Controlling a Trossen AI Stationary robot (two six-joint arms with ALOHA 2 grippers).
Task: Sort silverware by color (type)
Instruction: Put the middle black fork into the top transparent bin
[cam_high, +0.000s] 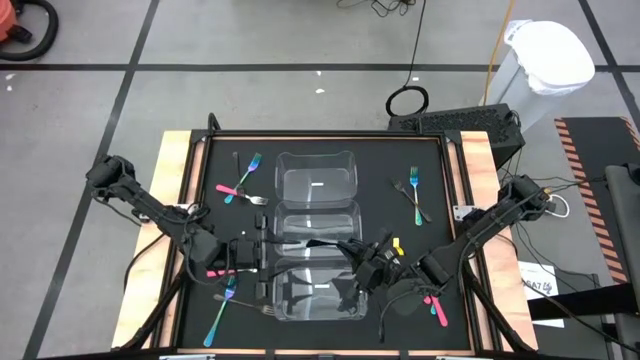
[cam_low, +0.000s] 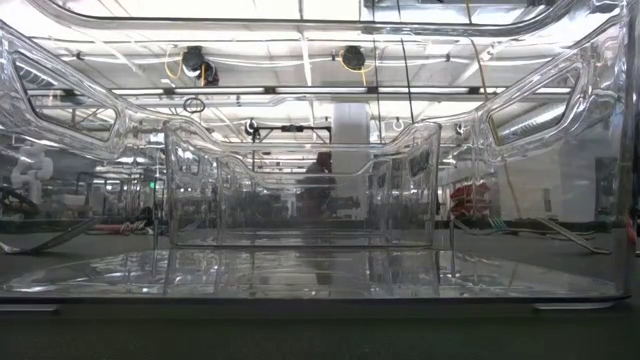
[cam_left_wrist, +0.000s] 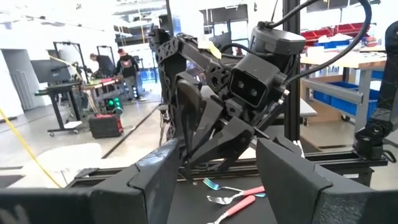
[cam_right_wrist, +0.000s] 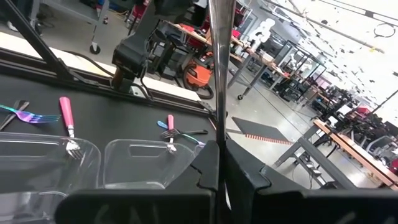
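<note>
Left gripper (cam_high: 262, 254) low at the near-left of the black mat (cam_high: 200, 200), fingers spread, nothing between them; just below it a few forks (cam_high: 222, 305) with teal and pink handles; farther back on the left, more crossed forks (cam_high: 243, 183). Down the middle, three clear containers (cam_high: 316, 182) in a row. Right gripper (cam_high: 372, 262) over the nearest container, fingers pressed together on a dark grey fork (cam_right_wrist: 218, 68) held upright; beside it pink forks (cam_high: 437, 307); back right, another pair (cam_high: 412, 192). Printed writing on a white paper at the right.

Three clear containers (cam_high: 316, 183); two arms; several scattered forks (cam_high: 413, 190), number uncertain
</note>
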